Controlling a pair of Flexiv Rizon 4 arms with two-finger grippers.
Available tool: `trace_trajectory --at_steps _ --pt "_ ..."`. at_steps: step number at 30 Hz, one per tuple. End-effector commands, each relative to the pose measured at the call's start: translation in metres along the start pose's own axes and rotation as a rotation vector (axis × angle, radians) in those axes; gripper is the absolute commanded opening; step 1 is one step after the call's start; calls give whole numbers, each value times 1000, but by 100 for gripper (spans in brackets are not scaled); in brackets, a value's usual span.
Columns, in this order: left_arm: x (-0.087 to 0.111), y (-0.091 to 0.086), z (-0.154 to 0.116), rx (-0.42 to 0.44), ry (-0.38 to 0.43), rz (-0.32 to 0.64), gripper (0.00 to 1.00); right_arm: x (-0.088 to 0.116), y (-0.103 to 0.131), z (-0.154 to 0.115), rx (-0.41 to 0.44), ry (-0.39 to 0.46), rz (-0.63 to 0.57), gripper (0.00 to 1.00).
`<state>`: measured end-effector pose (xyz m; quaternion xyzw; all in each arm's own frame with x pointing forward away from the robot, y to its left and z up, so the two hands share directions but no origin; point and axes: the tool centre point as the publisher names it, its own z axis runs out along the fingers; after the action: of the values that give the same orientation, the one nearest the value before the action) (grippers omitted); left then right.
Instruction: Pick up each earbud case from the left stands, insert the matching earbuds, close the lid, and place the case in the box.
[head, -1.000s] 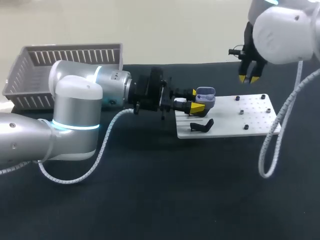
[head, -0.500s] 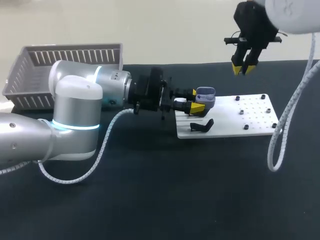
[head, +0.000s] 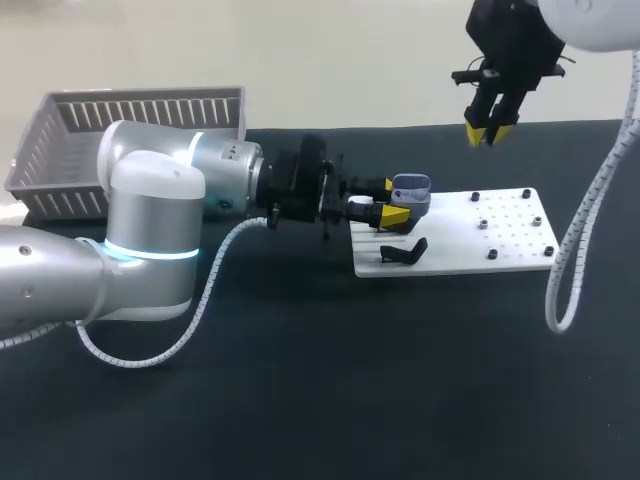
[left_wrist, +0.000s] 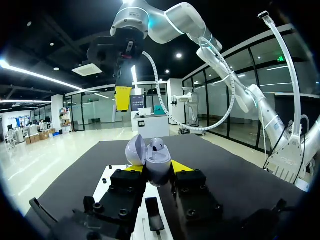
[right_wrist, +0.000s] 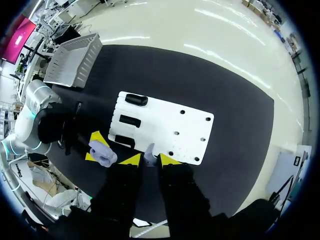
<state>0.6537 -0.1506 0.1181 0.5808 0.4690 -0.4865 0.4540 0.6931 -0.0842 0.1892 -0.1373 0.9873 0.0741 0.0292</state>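
Currently: tabletop (head: 330, 390) is dark and matte. The grey slatted box (head: 130, 120) sits at its 10 o'clock corner, and the white board (head: 510, 240) lies flat toward 3 o'clock of centre. The board carries small dark studs (head: 482, 225) across its 3 o'clock half. Black stands (head: 405, 250) sit along its 9 o'clock edge; the right wrist view shows three of them in a row. The left arm comes in low and level from 9 o'clock. The left gripper (head: 392, 200) is clamped on the lavender earbud case (head: 412, 190), one finger on each side. The case is upright with its lid hinged open, held just over the board's 9 o'clock edge. The right gripper (head: 489, 132) hangs well above the tabletop at 1 o'clock, pointing down. Its fingers are drawn close, pinching a small pale earbud (right_wrist: 149, 150) between the tips.
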Motion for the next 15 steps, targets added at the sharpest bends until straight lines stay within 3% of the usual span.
trace_trajectory --at_steps 1,7,15 --pt "1 -1 0 -2 -2 3 0 1 0 0 0 -3 0 0" --pt "1 -1 0 -2 -2 3 0 11 25 -12 -3 1 -47 0" --pt "1 -1 0 -2 -2 3 0 34 56 -28 -89 26 -64 0"
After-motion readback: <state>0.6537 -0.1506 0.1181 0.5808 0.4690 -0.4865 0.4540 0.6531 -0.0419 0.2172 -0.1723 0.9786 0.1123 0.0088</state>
